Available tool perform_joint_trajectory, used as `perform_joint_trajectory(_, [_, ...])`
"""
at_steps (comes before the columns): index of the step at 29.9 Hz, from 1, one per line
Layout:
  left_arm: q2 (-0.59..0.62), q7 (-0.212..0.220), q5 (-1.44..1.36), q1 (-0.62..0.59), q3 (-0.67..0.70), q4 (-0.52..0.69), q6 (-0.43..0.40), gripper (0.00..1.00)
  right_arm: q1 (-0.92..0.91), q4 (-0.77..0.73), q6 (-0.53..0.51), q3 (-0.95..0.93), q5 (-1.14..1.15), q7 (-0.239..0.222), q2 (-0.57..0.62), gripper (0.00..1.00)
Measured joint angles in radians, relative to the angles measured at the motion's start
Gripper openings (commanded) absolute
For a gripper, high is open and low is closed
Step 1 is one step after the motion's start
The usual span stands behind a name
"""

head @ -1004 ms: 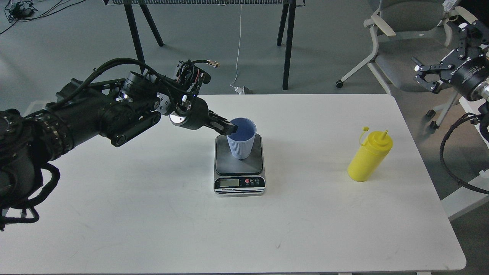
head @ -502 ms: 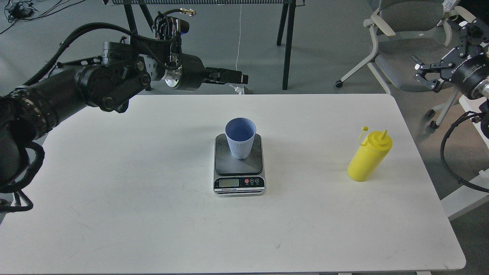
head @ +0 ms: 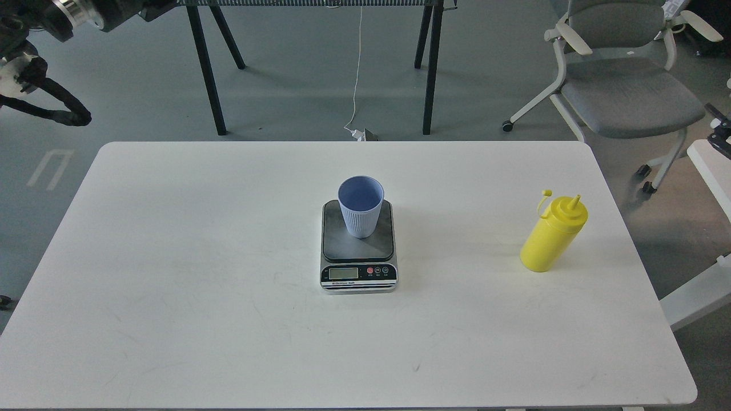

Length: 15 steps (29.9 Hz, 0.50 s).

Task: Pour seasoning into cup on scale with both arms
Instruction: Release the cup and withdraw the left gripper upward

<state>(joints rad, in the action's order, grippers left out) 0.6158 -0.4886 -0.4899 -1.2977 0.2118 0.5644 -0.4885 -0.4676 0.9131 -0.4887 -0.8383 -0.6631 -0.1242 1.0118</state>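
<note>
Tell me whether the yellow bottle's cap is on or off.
Off: the seasoning bottle stands with its pointed nozzle bare, the small cap hanging beside it.

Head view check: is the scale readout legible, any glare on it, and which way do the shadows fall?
Head view: sharp overall; the scale display is too small to read, with no obvious glare; the cup and the seasoning cast soft, faint shadows leftward on the table, suggesting diffuse lighting.

One view only is given, taken from the robot's head and directed forward and down. The white rectangular table (head: 171,274) is seen almost whole from above at medium distance, and the grey floor (head: 297,85) beyond it is included at the top.
</note>
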Motion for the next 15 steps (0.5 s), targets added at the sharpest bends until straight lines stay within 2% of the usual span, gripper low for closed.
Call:
perform_joint_trajectory(3, [0.018, 0.000, 0.001, 0.039, 0.022, 0.004, 0.000, 0.97, 0.150, 0.033, 0.000, 0.000, -0.130, -0.001, 0.039, 0.99])
perform_joint_trajectory(9, [0.031, 0.000, 0.000, 0.090, 0.027, 0.008, 0.000, 0.98, 0.449, 0.157, 0.000, 0.005, -0.178, -0.006, 0.068, 0.99])
perform_joint_trajectory(15, [0.026, 0.000, -0.007, 0.101, 0.022, 0.008, 0.000, 0.98, 0.562, 0.242, 0.000, 0.008, -0.159, -0.019, 0.002, 0.99])
